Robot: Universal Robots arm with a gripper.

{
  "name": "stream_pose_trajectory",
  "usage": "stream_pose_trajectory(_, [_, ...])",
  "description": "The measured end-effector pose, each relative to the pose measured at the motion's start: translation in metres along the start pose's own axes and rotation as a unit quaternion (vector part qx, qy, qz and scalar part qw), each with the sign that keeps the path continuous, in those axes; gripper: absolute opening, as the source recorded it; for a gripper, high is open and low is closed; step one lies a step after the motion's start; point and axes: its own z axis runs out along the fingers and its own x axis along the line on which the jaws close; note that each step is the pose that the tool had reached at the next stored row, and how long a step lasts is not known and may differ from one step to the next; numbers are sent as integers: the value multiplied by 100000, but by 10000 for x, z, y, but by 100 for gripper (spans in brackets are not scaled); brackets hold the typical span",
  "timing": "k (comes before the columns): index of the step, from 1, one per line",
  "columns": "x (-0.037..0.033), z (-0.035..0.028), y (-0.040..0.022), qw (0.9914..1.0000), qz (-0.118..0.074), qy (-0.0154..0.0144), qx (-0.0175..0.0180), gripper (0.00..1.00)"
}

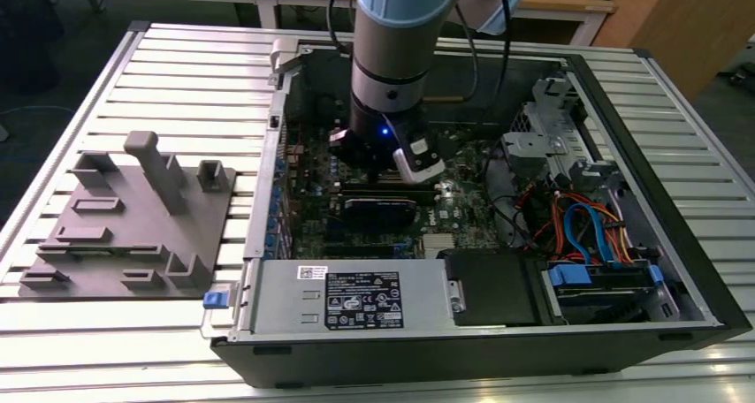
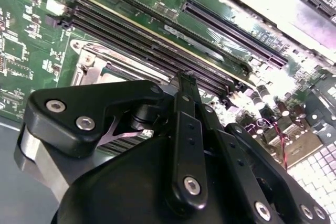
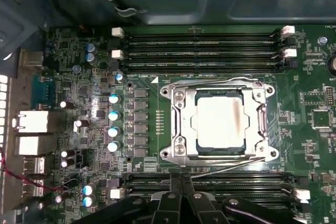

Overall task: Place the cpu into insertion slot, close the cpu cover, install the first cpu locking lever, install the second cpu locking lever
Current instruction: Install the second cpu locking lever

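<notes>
Right, the arm (image 1: pixel 401 49) is reaching down into the open computer case (image 1: pixel 660 270) on the slatted counter (image 1: pixel 154 85), and the gripper (image 3: pixel 181 179) hangs low over the green motherboard (image 3: pixel 152 124). In the first wrist view the cpu (image 3: pixel 220 121) sits flat in the insertion slot (image 3: pixel 195 121), its silver top bright under the light. The cpu cover (image 3: pixel 181 124) lies down around it, the chip showing through the window. A thin locking lever (image 3: pixel 226 167) runs slanted along the socket's edge nearest the gripper, just beyond the black linkage. The jaws look drawn together into one narrow tip with nothing between them, poised over the memory slots (image 3: pixel 210 182) beside the socket, apart from the chip. In the second wrist view that tip (image 2: pixel 185 85) points at the long black memory slots (image 2: pixel 147 45), with the socket's metal corner (image 2: pixel 92 64) peeking out beside the gripper body. On the counter, at the exterior view's left, rests a grey fixture block (image 1: pixel 130 222).
</notes>
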Motion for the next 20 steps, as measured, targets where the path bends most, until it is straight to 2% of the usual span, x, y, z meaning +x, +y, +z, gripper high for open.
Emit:
stream_pose_trajectory(3, [35, 12, -18, 99998, -17, 20, -601, 11])
stream_pose_trajectory(9, [52, 60, -26, 99984, -40, 57, -1794, 11])
stream_pose_trajectory(14, [62, 91, -30, 99953, -63, 94, -3079, 11])
stream_pose_trajectory(17, [62, 110, -32, 99942, -75, 99, -3407, 11])
stream_pose_trajectory(20, [63, 116, -33, 99940, -79, 108, -3471, 11])
